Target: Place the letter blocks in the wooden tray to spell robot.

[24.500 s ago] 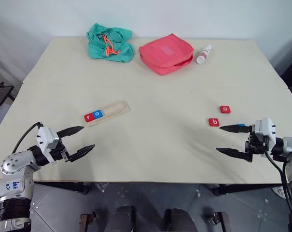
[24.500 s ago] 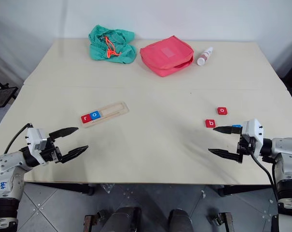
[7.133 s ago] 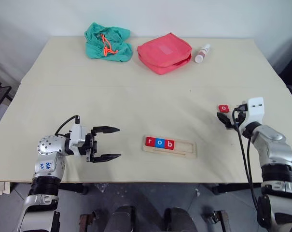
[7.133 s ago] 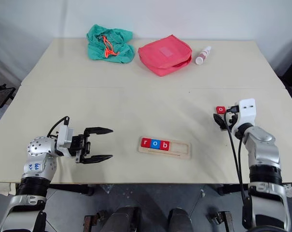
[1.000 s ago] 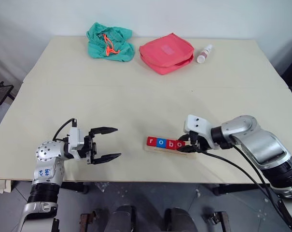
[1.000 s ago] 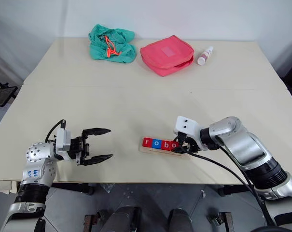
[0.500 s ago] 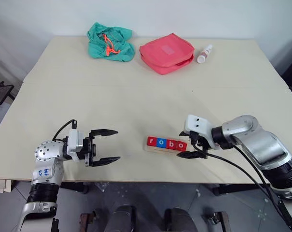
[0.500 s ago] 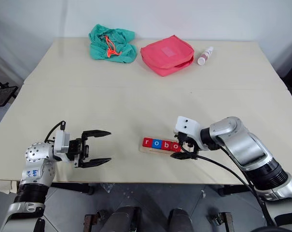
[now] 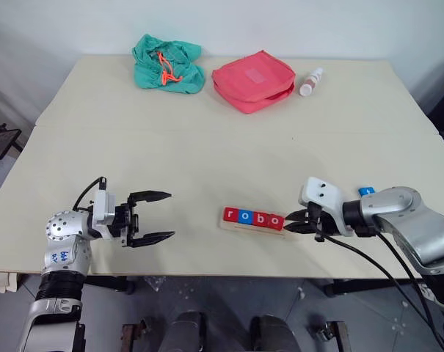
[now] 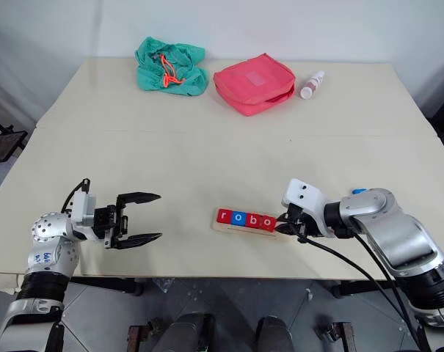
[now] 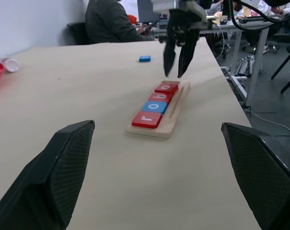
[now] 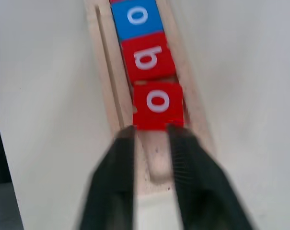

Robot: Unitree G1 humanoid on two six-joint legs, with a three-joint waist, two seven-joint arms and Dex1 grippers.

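Head view: wooden tray (image 9: 255, 223) near the table's (image 9: 207, 147) front edge, holding four letter blocks (image 9: 254, 218) reading r, o, b, o, flush to the tray's left end. Right gripper (image 9: 290, 222) just beside the tray's right end, fingers closed, holding nothing. Fifth, blue block (image 9: 365, 191) well right of the tray. Left gripper (image 9: 163, 215) well left of the tray, fingers spread wide, empty. Bare tabletop between.

Left wrist view: tray (image 11: 164, 115) lying ahead on open surface.

Right wrist view: closed fingers (image 12: 121, 177) over the tray's vacant end, next to the last red o (image 12: 157, 104).
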